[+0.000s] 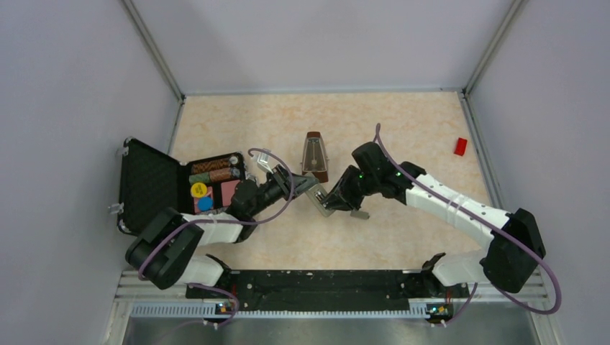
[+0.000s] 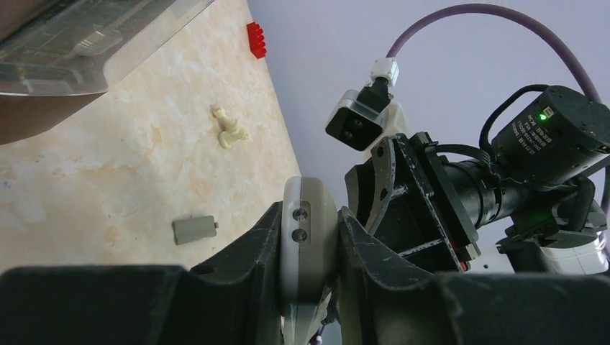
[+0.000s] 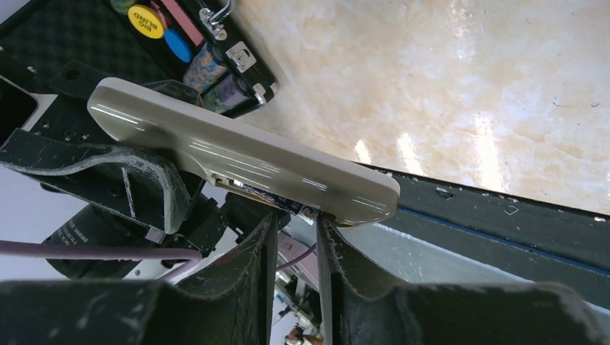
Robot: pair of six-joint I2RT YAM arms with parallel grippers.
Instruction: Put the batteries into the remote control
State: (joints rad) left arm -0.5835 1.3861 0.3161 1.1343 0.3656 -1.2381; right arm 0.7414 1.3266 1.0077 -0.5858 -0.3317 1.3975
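Observation:
The remote control point(image 1: 321, 198) is held off the table between both arms. My left gripper point(image 1: 301, 185) is shut on one end of it. In the left wrist view the remote point(image 2: 311, 237) stands end-on between the fingers. In the right wrist view its grey back point(image 3: 244, 154) runs across the frame, with a dark bluish strip point(image 3: 270, 195) in its open slot. I cannot tell whether that strip is a battery. My right gripper point(image 3: 296, 219) has its tips at this slot, a narrow gap apart, with nothing seen between them. No battery shows clearly elsewhere.
The small grey cover point(image 1: 360, 214) lies on the table below the right gripper. A brown metronome point(image 1: 314, 156) stands just behind the remote. An open black case point(image 1: 147, 187) at the left holds two patterned cylinders point(image 1: 216, 169). A red brick point(image 1: 460, 146) lies far right.

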